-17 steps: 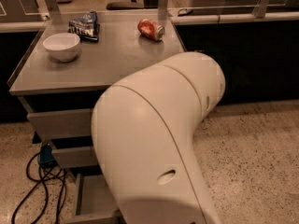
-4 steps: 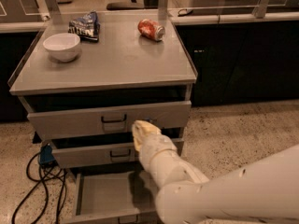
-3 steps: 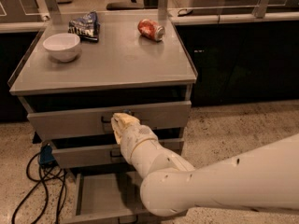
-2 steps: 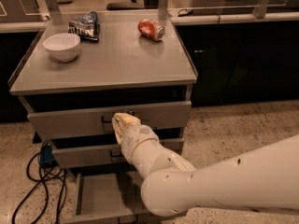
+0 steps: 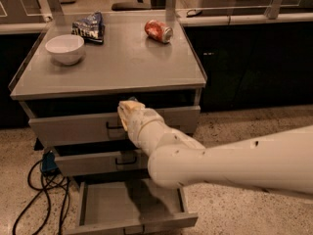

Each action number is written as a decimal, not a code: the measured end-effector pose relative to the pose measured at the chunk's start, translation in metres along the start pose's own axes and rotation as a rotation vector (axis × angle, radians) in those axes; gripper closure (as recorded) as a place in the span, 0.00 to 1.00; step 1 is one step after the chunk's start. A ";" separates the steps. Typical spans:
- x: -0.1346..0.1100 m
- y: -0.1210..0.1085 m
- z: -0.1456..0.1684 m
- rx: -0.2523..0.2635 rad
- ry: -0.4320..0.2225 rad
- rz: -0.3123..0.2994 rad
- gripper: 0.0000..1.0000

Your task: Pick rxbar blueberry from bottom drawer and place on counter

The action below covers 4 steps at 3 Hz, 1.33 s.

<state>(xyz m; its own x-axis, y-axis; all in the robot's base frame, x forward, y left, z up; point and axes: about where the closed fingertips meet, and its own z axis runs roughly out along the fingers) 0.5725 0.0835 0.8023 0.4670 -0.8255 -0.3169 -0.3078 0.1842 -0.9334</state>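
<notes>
The cream, rounded gripper (image 5: 128,112) hangs before the flat grey front of the top drawer (image 5: 73,127), just under the thin metal rim of the counter (image 5: 122,67). Its grip cannot be told. The shallow bottom drawer (image 5: 100,205) stands pulled open. The rxbar blueberry cannot be made out.

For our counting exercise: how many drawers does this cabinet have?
3: the top drawer, the middle drawer below it, and the bottom drawer, pulled out furthest. The gripper is at the top drawer's front.

Dim, warm light frm above — tool (image 5: 128,109) pale by top drawer (image 5: 73,127); shadow in bottom drawer (image 5: 102,207).
</notes>
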 end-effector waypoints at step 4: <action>-0.070 -0.088 -0.016 0.020 -0.115 -0.122 1.00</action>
<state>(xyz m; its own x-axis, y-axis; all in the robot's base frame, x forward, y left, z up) 0.5533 0.1166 0.9096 0.5919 -0.7761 -0.2175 -0.2273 0.0981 -0.9689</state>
